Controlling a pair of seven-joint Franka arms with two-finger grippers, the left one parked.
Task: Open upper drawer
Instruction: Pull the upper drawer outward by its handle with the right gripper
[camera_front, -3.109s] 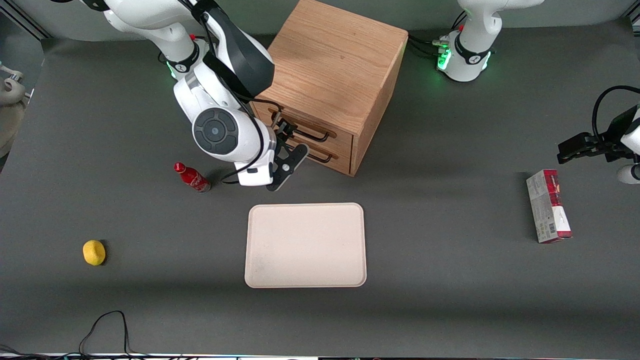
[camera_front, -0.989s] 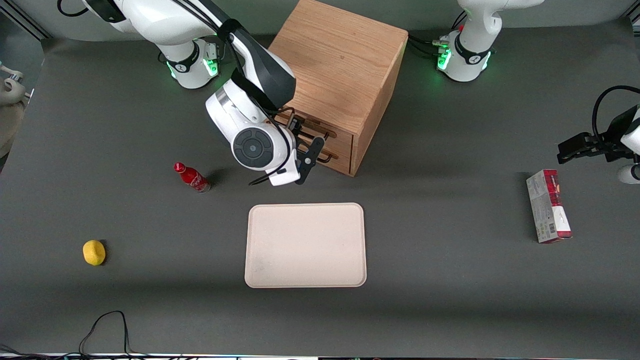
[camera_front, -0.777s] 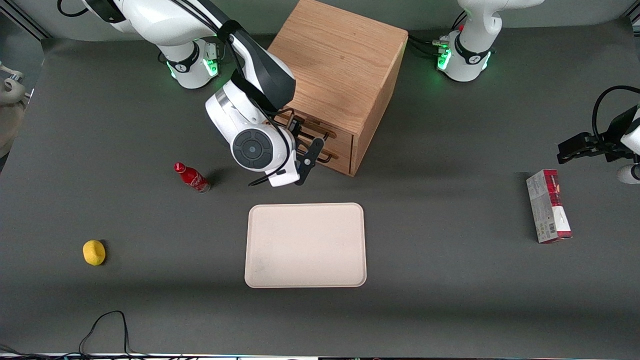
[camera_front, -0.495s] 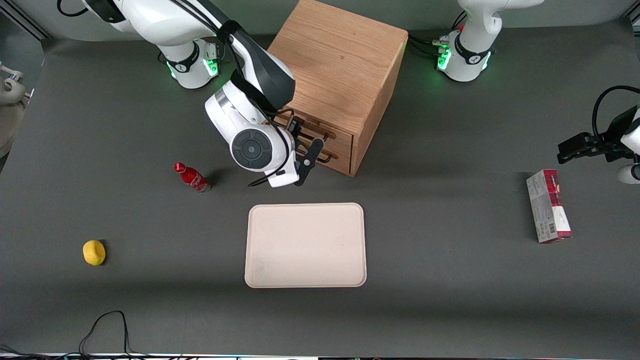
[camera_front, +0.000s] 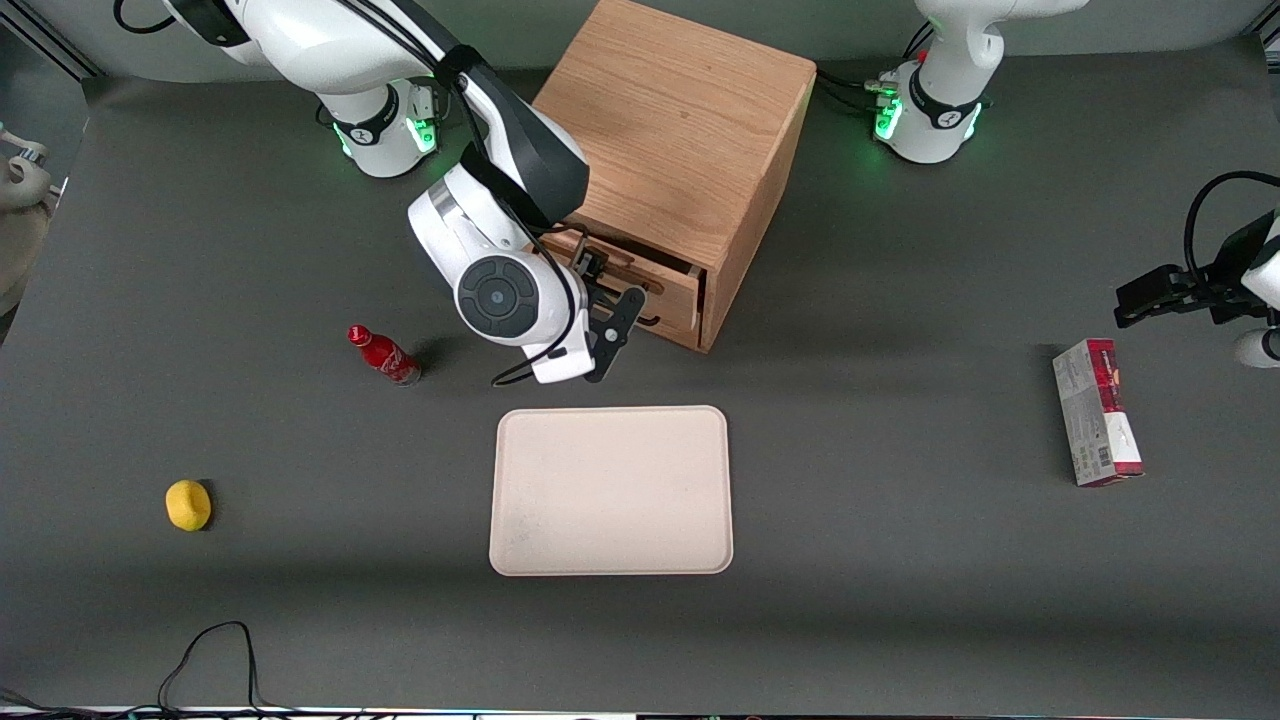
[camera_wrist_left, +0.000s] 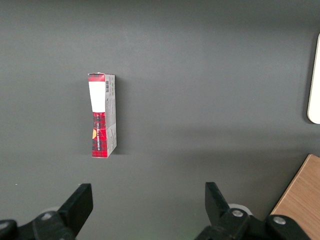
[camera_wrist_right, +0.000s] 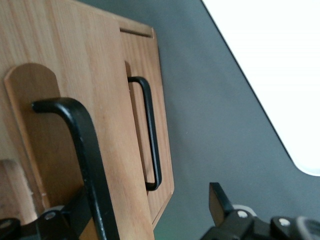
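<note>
The oak cabinet (camera_front: 680, 120) stands at the back of the table with two drawers in its front. The upper drawer (camera_front: 668, 285) stands a little way out, its front (camera_wrist_right: 95, 100) overhanging the lower drawer (camera_wrist_right: 162, 165). My gripper (camera_front: 606, 290) is in front of the upper drawer, open. In the right wrist view the gripper (camera_wrist_right: 148, 195) straddles the upper drawer's black bar handle (camera_wrist_right: 85, 150), which lies against one finger (camera_wrist_right: 80, 212); the other finger (camera_wrist_right: 217, 197) hangs free over the table. The lower drawer's handle (camera_wrist_right: 151, 135) is untouched.
A cream tray (camera_front: 610, 412) lies nearer the front camera than the cabinet. A red bottle (camera_front: 383, 355) lies beside my arm and a yellow lemon (camera_front: 188, 504) lies toward the working arm's end. A red and white box (camera_front: 1095, 412) lies toward the parked arm's end.
My gripper moved along the cabinet front onto the upper handle, then drew back toward the front camera. The upper drawer has slid out a little with it.
</note>
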